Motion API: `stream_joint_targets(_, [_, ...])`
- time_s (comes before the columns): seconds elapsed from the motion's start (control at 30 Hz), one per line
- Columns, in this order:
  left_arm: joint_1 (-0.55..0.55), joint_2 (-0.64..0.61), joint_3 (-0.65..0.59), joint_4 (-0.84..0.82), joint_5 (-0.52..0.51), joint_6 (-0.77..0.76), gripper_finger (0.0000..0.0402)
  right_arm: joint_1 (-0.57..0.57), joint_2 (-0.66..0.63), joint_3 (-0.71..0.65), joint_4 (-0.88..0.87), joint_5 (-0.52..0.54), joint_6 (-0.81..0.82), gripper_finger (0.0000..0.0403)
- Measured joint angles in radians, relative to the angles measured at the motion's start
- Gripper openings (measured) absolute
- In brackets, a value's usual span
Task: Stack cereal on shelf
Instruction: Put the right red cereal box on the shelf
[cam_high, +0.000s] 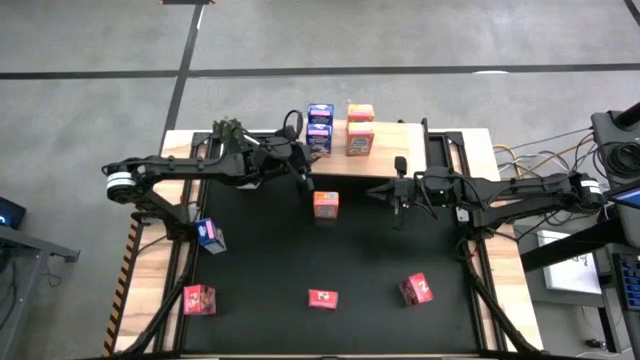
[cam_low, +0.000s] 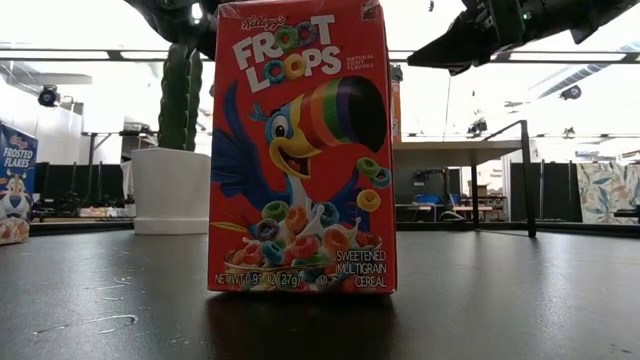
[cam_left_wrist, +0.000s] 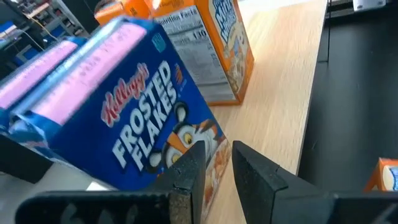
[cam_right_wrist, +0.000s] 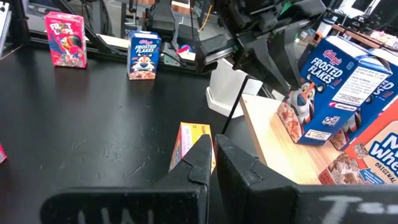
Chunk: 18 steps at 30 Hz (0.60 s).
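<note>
We logged the left claw (cam_high: 303, 181), fingers narrow and empty, just off the shelf (cam_high: 400, 160) corner beside the blue boxes (cam_high: 320, 128), and the right claw (cam_high: 399, 195), shut, farther from the orange box (cam_high: 326, 204) on the worktop.

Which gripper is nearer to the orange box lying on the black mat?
Left, narrowly. The left gripper is just behind the orange box, by the shelf. The right gripper is farther, beside it.
</note>
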Motion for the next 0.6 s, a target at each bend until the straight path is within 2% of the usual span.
stream_joint_targets(0.27, [-0.121, -0.084, 0.007, 0.007, -0.001, 0.033, 0.0063, 0.024, 0.000, 0.006, 0.004, -0.008, 0.145, 0.0013])
stream_joint_targets(0.6, [-0.347, -0.186, -0.002, 0.004, 0.001, 0.105, 0.0063, 0.208, 0.016, 0.076, -0.003, -0.008, 0.339, 0.0013])
